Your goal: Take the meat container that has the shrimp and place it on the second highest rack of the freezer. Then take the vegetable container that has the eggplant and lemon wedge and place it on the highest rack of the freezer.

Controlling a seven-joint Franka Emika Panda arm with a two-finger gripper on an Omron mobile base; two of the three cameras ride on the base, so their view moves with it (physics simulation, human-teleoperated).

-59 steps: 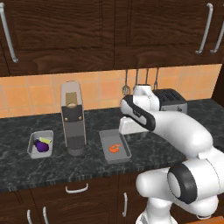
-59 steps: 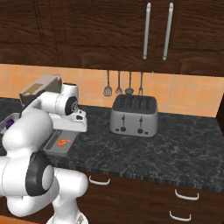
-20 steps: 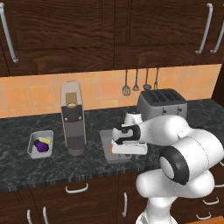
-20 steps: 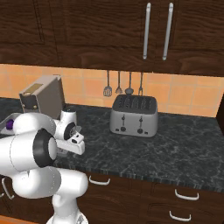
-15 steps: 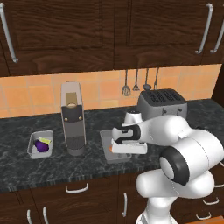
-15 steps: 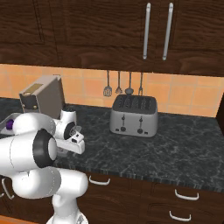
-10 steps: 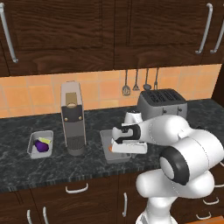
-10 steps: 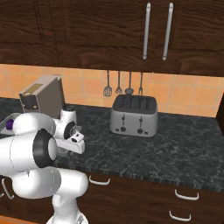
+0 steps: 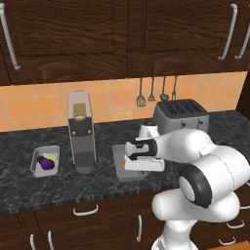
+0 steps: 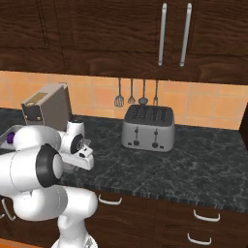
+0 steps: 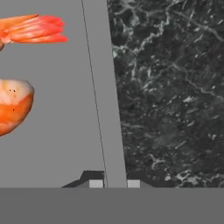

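The meat container (image 9: 128, 172) is a grey tray on the dark counter, right of the coffee machine, with the orange shrimp (image 9: 123, 165) in it. My gripper (image 9: 140, 168) reaches down at the tray's right side. In the hand view the shrimp (image 11: 13, 105) lies left on the tray floor, and the tray's side wall (image 11: 103, 87) runs up between my fingertips; the gripper (image 11: 114, 183) is shut on that wall. The vegetable container (image 9: 39, 168) sits at the far left with the purple eggplant (image 9: 46, 163) and the lemon wedge (image 9: 51, 157). The freezer is out of view.
A tall coffee machine (image 9: 80, 132) stands between the two trays. A silver toaster (image 9: 180, 116) sits behind my arm, with utensils (image 9: 156, 90) hanging on the tiled wall above it. Dark cabinets overhang the counter (image 9: 73, 188), and drawers line its front.
The arm came down onto the shrimp tray earlier. Over the last second it barely moved while the fingers closed from wide open onto the tray's wall.
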